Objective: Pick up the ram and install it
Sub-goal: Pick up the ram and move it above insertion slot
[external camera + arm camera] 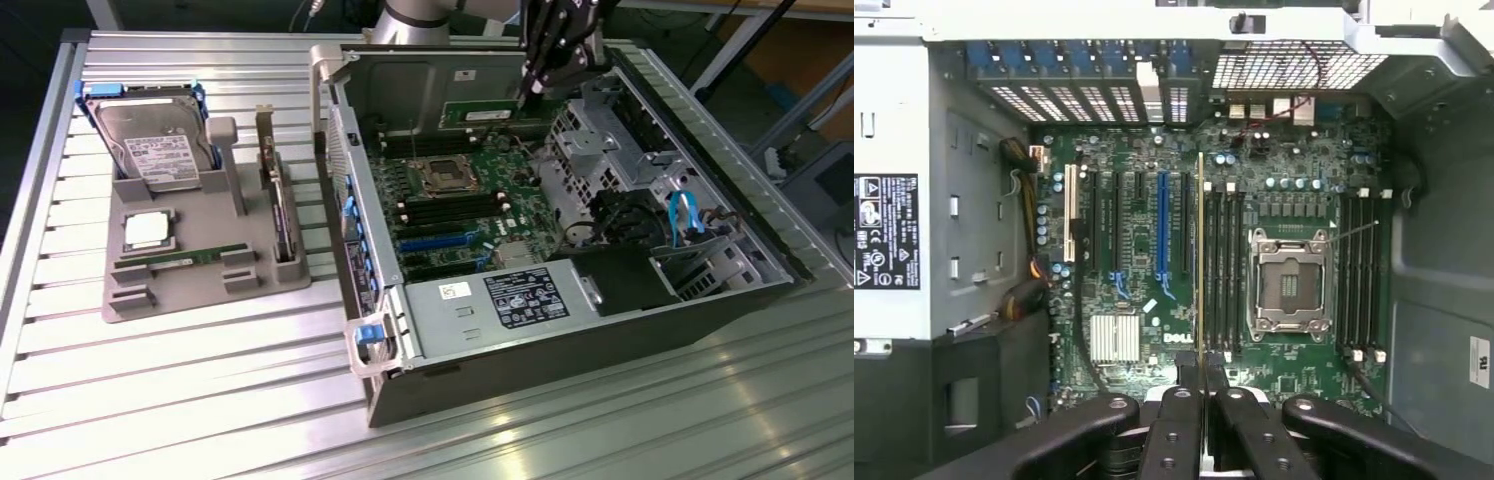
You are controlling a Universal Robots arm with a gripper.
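Note:
My gripper [534, 92] hangs over the far end of the open computer case [694, 300] and is shut on the ram [489, 114], a thin green stick. In the wrist view the ram [1201, 250] is seen edge-on between the black fingers [1174, 420], running above the motherboard [1134, 210] beside the row of black memory slots [1224, 270] and the open processor socket [1287, 285]. The stick is held above the board, apart from the slots. A second, similar green stick [187, 258] lies in the grey holder tray [200, 295] at the exterior view's left.
The tray also carries a hard drive [154, 140], a square silver processor chip [147, 230] and an upright green card with a bracket [276, 190]. Inside the case are the power supply [534, 295], a drive cage [601, 140] and blue cables [683, 215]. The case's walls surround the board.

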